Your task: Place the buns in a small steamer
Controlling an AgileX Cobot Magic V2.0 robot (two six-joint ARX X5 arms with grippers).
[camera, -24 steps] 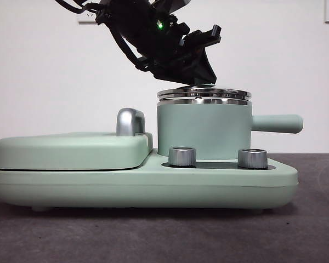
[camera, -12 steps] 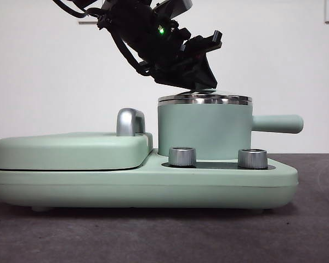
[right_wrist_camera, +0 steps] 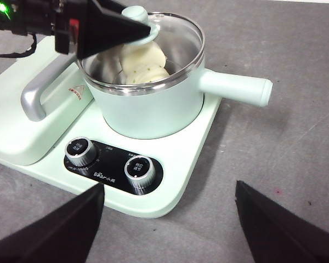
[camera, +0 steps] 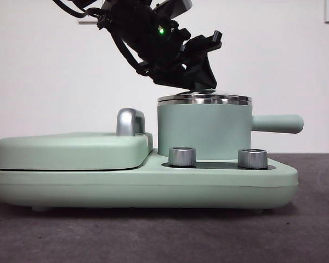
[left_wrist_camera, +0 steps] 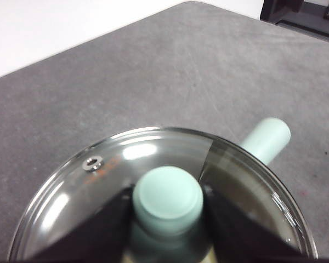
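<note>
The small steamer (camera: 203,131) is a mint-green pot on the right half of a cooker base, its side handle (camera: 277,123) pointing right. Its glass lid (camera: 204,99) lies flat on the steel rim. My left gripper (camera: 203,85) reaches down from the upper left and is opening around the lid's green knob (left_wrist_camera: 168,200), one jaw on each side. Through the glass, the buns (right_wrist_camera: 145,63) lie inside the steamer (right_wrist_camera: 153,109); a ridged one with green flecks shows best. My right gripper (right_wrist_camera: 169,189) hangs open above the table in front of the cooker, holding nothing.
A flat mint-green griddle cover (camera: 71,150) with a chrome handle (camera: 130,121) fills the cooker's left half. Two steel dials (camera: 182,156) (camera: 253,158) sit on the front panel below the pot. Grey table surface (right_wrist_camera: 296,164) surrounds the cooker.
A second ago the lid hung slightly above the rim; my left gripper has lowered it onto the pot. The gripper's jaws have opened a little in the last half second.
</note>
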